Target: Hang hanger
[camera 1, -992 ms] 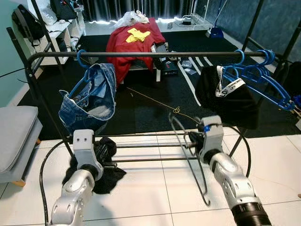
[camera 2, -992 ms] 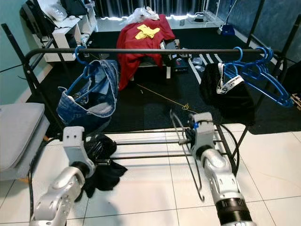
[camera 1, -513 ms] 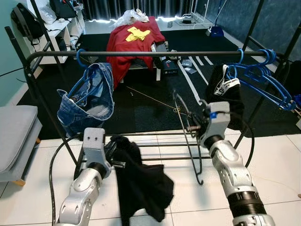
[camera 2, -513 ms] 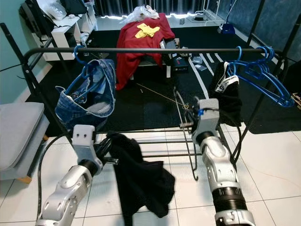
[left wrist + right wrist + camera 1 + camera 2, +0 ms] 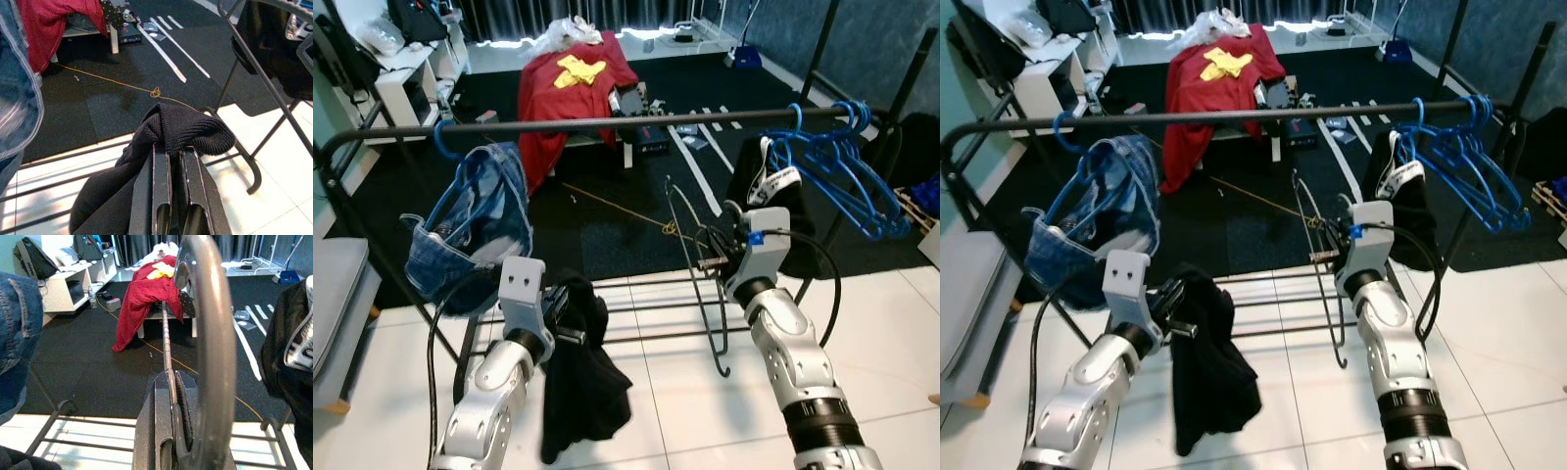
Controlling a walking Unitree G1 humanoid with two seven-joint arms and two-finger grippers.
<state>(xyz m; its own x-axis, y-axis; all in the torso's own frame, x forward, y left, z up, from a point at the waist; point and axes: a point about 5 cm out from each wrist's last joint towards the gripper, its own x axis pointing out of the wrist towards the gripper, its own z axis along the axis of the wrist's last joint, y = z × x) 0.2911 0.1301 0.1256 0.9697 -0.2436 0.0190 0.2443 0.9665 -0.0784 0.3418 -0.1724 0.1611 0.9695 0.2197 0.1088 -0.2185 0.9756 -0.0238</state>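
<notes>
A dark wire hanger hangs in the air below the black clothes rail, its hook curling up near the middle of the rack and its lower end pointing toward the white tiled floor. The right gripper pinches one of its thin bars, fingers pressed together around the wire. To its left, the left gripper has its fingers clamped on a black garment, which droops down in front of the rack's low crossbars. On the rail, a blue hanger carries a pair of jeans at the left end, and a cluster of blue hangers sits at the right end beside a black garment with a white lettered waistband; the lettering is too small to read. Beyond the rack, a red cloth is draped over a bench on dark flooring.
</notes>
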